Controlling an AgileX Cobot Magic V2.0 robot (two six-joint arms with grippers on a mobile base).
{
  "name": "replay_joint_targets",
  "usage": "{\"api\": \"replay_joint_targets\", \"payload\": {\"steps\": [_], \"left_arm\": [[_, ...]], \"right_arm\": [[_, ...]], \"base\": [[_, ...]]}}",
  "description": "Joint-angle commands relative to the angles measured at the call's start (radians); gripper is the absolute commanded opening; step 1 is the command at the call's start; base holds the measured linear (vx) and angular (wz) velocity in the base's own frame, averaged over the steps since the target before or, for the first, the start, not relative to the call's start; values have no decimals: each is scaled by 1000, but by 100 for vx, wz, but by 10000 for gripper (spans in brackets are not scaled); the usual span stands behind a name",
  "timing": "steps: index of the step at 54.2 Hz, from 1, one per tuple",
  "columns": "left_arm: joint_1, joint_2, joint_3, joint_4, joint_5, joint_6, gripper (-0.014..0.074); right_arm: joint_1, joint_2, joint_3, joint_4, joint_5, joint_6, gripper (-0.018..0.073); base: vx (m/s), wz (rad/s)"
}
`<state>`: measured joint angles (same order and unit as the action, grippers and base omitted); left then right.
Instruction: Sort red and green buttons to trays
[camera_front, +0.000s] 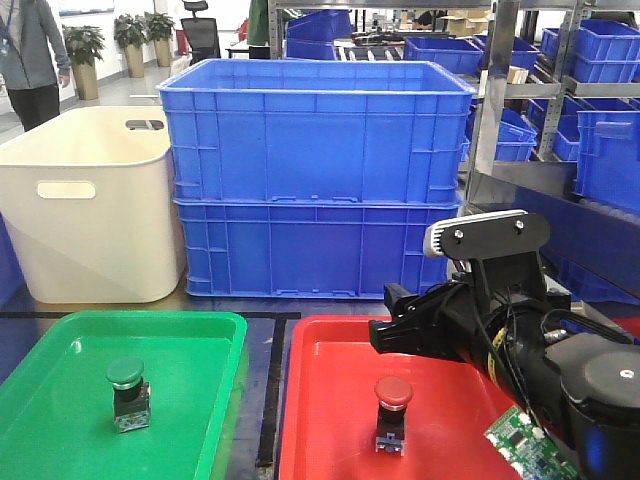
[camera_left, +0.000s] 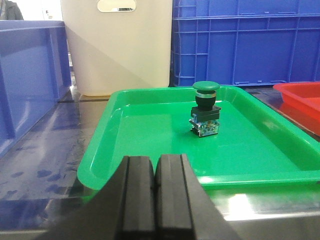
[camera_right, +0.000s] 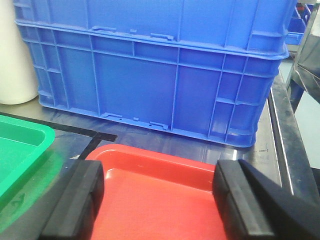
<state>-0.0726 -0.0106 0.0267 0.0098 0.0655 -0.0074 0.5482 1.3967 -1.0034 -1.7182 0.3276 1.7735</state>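
I see the green button (camera_front: 126, 388) standing upright inside the green tray (camera_front: 60, 420), which occupies the front-left part of the counter. The red button (camera_front: 392, 409) stands upright inside the red tray (camera_front: 320, 440), just beside the green tray toward the front-right. My left gripper (camera_left: 155, 197) is clenched, pads pressed together with nothing between them, hovering at the near edge of the green tray. My right gripper (camera_right: 157, 200) is released, fingers spread wide over the red tray. Stacked blue crates (camera_front: 315, 180) and a cream tub (camera_front: 90, 200) line the counter's rear edge.
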Motion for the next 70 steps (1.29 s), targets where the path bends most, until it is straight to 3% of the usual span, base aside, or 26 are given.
{"api": "replay_joint_targets", "payload": {"steps": [1, 27, 38, 45, 48, 60, 64, 70], "left_arm": [[-1, 10, -20, -1, -75, -7, -6], [-1, 10, -20, -1, -75, -7, -6], [-1, 10, -20, -1, -75, -7, -6], [-1, 10, -20, -1, -75, -7, -6], [-1, 10, -20, -1, -75, -7, -6], [-1, 10, -20, -1, -75, -7, -6], [-1, 10, -20, -1, -75, -7, -6], [-1, 10, -20, 0, -75, -7, -6]], "right_arm": [[-2, -32, -37, -81, 43, 10, 508], [-2, -38, -37, -58, 46, 10, 508], [-2, -117, -21, 282, 11, -82, 461], [-2, -227, 44, 354, -59, -226, 367], [-2, -284, 84, 427, -63, -274, 321], [-2, -538, 258, 936, -21, -631, 105], [-2, -608, 301, 1028, -22, -769, 41], [-2, -690, 353, 1050, -31, -925, -15]], "base": [[0, 0], [0, 0], [0, 0], [0, 0], [0, 0], [0, 0], [0, 0], [0, 0]]}}
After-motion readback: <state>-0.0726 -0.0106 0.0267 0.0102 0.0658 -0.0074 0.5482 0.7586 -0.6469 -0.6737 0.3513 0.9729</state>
